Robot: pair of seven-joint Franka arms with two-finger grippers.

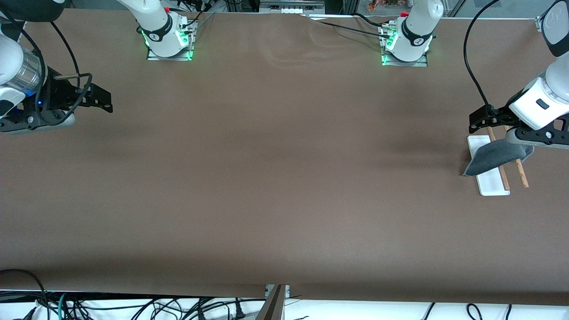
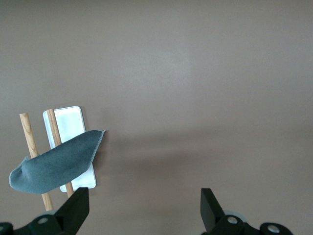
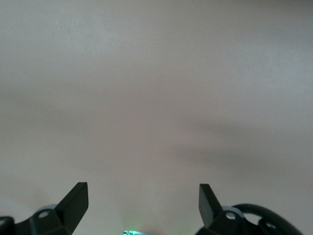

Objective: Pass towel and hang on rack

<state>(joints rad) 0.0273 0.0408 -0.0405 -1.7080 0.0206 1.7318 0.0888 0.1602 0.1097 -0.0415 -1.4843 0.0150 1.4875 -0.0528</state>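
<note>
the left gripper [image 1: 478,121], jaws wide and empty, hangs over the table just beside the rack [image 1: 489,178], where the towel [image 1: 497,156] lies draped grey face up across both wooden rods. the hanging looks done (nothing left to pass); next calls only for a clean retreat. the right gripper [image 1: 100,100] waits open at its own end.

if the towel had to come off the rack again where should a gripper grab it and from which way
Grip the towel at the flap hanging past the rods over the rack base, coming down from above. There the cloth hangs clear of the rods, so open fingers could likely pinch it without hitting wood. The left gripper, open and empty beside the rack, is nearest; the right gripper waits open at its own end.
</note>
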